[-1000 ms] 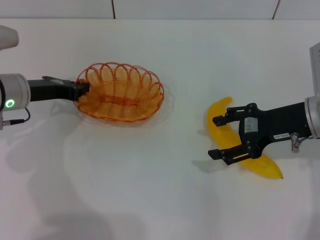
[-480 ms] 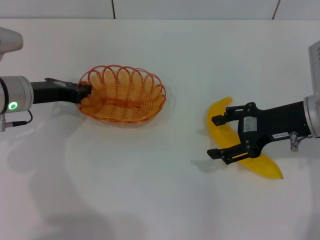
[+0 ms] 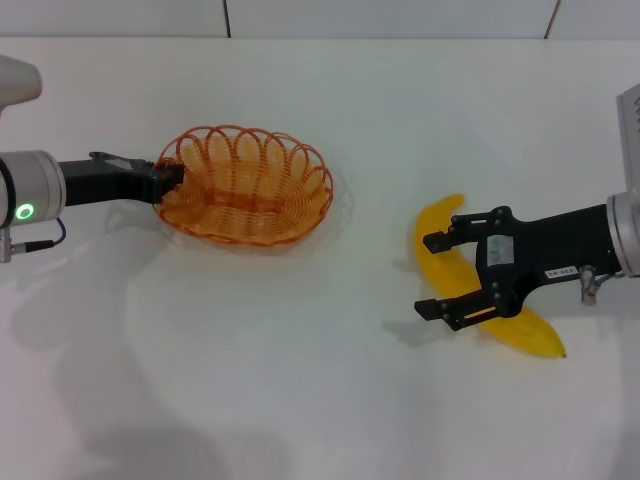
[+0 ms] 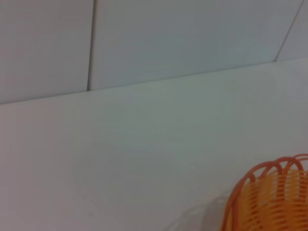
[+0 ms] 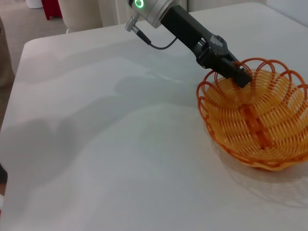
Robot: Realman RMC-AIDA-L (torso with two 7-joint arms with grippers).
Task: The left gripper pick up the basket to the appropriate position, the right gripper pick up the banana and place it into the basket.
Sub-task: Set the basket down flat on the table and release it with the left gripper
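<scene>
Right hand (image 3: 436, 275) spread over banana (image 3: 440, 240) (arm label unreadable).

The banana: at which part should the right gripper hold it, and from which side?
Grip the banana at its thick middle, from above, fingers across its width. It lies flat on the table, and the open right gripper already hovers over that part.

1. Your left wrist view cuts the basket (image 4: 272, 199) off at its edge, showing only a rim section
2. The right gripper (image 3: 440, 275) covers the middle of the banana (image 3: 436, 232)
3. You cannot see the left gripper (image 3: 165, 180) fingertips, which are hidden by the basket rim
</scene>
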